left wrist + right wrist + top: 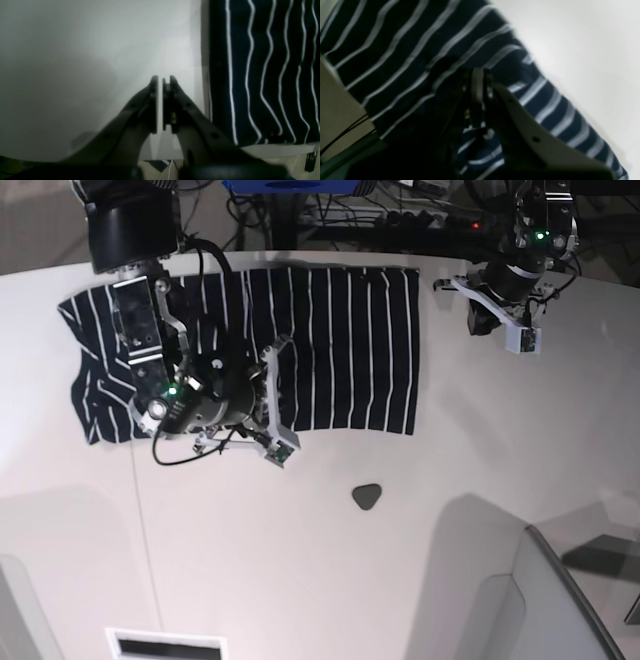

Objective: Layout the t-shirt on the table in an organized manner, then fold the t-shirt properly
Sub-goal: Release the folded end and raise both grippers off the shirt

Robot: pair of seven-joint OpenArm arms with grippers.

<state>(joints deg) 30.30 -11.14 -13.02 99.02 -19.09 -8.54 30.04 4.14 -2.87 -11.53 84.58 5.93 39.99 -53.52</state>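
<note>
Two tools are clenched: the right tool (pixel 477 82) apparently pinching the t-shirt (pixel 340 350), the left tool (pixel 161 80) empty at two o'clock over the desk (pixel 450 560). Bunching could follow a one-sided pull.

Surface: the table (pixel 400 580) is showing as a large white to pale grey top with a curved far edge.
Seam: a thin dark line (pixel 146 530) is running across the table on its left side in the base view.
Garment: the t-shirt (pixel 340 350), dark with thin white stripes, is lying spread flat on the far part of the table.
Small item: a dark grey rounded-triangle piece (pixel 367 496) is lying on the table, near the t-shirt's near edge but apart from it.
</note>
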